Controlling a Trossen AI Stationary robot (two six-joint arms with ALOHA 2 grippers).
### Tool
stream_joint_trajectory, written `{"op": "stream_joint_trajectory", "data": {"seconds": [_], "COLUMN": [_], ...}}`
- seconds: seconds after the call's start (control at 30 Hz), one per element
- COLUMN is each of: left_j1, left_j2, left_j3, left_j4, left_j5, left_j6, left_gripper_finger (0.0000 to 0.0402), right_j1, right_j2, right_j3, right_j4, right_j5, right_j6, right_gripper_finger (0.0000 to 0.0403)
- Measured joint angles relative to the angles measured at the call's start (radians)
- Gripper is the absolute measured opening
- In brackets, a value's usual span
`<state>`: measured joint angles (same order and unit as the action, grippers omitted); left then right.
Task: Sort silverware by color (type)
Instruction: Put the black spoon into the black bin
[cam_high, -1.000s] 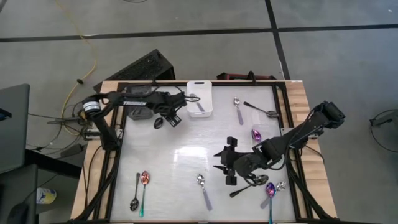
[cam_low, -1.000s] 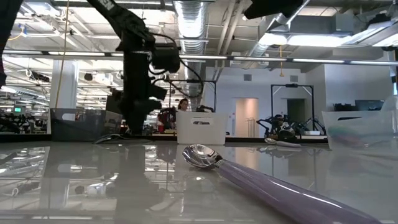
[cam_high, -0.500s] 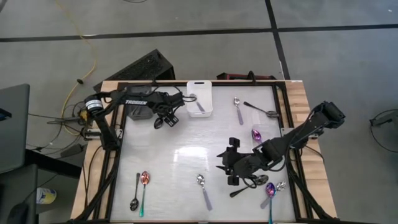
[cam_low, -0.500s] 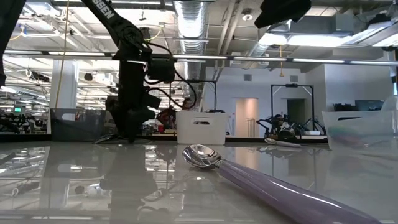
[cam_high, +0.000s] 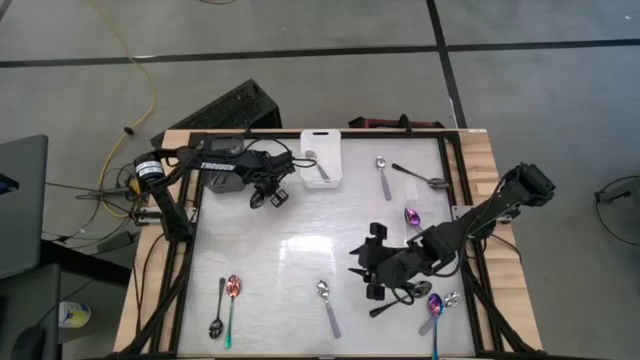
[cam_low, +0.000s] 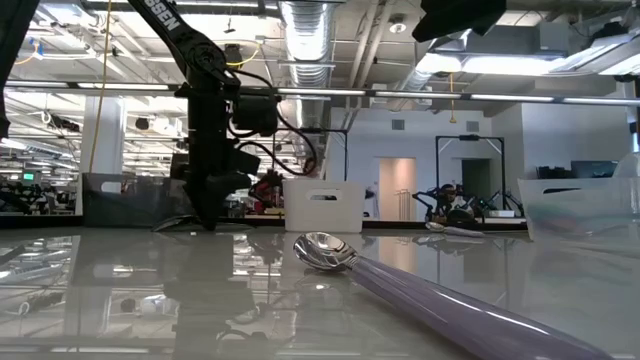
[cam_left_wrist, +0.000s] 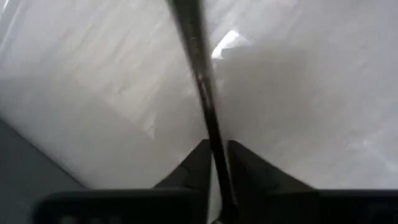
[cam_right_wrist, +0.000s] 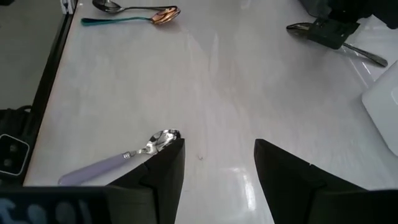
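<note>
A black spoon (cam_high: 258, 199) lies at the table's far left, and my left gripper (cam_high: 272, 194) stands over it, shut on its slim handle (cam_left_wrist: 198, 68). The low view shows this gripper (cam_low: 205, 212) down at the table top with the spoon's bowl (cam_low: 172, 222) beside it. My right gripper (cam_high: 364, 268) hovers open above the table's middle right. A spoon with a silver bowl and a lilac handle (cam_right_wrist: 127, 155) lies on the table just past its fingers. A white bin (cam_high: 322, 158) at the far edge holds one silver spoon. My left gripper pinches the black spoon's handle (cam_left_wrist: 210, 127) between its two fingers (cam_left_wrist: 194, 163). The fingers come from above, pointing steeply down, and lie across the handle. The spoon lies flat on the table, with its bowl (cam_high: 256, 201) sticking out toward the table's left.
A dark bin (cam_high: 222, 176) sits under my left arm. Loose spoons lie about: silver (cam_high: 383, 176), black (cam_high: 421, 176) and rainbow (cam_high: 411, 216) at far right, black (cam_high: 217, 320) and rainbow (cam_high: 232, 300) at near left, rainbow (cam_high: 434, 310) at near right.
My left gripper has come down onto the table over the black spoon and has shut on its handle. The spoon stays lying where it was.
</note>
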<state>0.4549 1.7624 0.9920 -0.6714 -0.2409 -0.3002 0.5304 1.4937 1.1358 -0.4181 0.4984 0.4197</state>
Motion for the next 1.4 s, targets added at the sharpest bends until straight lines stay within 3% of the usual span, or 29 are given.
{"op": "stream_joint_trajectory", "data": {"seconds": [0.07,0.4,0.47,0.57,0.7,0.77,1.0,1.4], "left_j1": [-0.007,-0.024,-0.044,-0.094,-0.218,-0.29,-0.461,-0.489], "left_j2": [-0.011,-0.243,-0.303,-0.374,-0.414,-0.416,-0.4,-0.398], "left_j3": [-0.002,-0.006,-0.006,-0.005,-0.005,-0.005,-0.004,-0.004], "left_j4": [-0.001,-0.036,-0.02,0.016,0.122,0.177,0.321,0.371], "left_j5": [-0.003,0.003,0.07,0.251,0.465,0.516,0.482,0.452], "left_j6": [0.014,0.012,0.0,-0.001,-0.007,-0.027,-0.091,-0.103], "left_gripper_finger": [0.0012,0.0004,0.0005,0.0006,0.0004,0.0004,0.0003,0.0003], "right_j1": [0.002,0.034,0.034,0.029,0.002,-0.02,-0.102,-0.156], "right_j2": [0.0,0.0,0.0,0.0,0.0,0.0,0.0,0.0], "right_j3": [0.0,0.0,0.0,0.0,0.0,0.0,0.0,-0.001], "right_j4": [0.0,0.008,0.024,0.079,0.185,0.217,0.233,0.237], "right_j5": [0.0,-0.003,-0.004,-0.004,-0.003,-0.003,0.0,-0.001], "right_j6": [0.017,0.02,-0.012,-0.125,-0.337,-0.454,-0.652,-0.66], "right_gripper_finger": [0.0215,0.0215,0.0215,0.0215,0.0215,0.0215,0.0206,0.0198]}}
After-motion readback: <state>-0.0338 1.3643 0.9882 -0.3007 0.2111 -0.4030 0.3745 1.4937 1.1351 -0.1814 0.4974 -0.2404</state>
